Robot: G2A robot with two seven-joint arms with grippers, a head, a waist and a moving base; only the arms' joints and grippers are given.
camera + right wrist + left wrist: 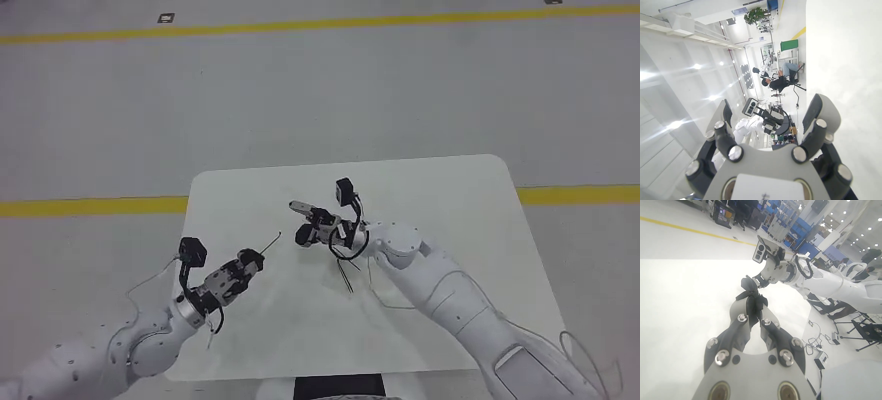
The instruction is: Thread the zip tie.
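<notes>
A thin black zip tie point(271, 243) sticks out of my left gripper point(250, 262), which is shut on one end of it above the white table's point(450, 200) front left. The free end points toward my right gripper point(298, 224). In the left wrist view, the left gripper's point(753, 300) black-wrapped fingertips are pressed together, and the right gripper point(753, 283) hovers just beyond them. My right gripper point(770, 111) stands open with nothing between its fingers point(726, 113), facing the left gripper point(770, 123) a short way off.
A few thin dark strips point(346, 275) lie on the table beside the right arm's wrist. The table's far half and right side are bare. Chairs, cables and people show in the room beyond the table edge.
</notes>
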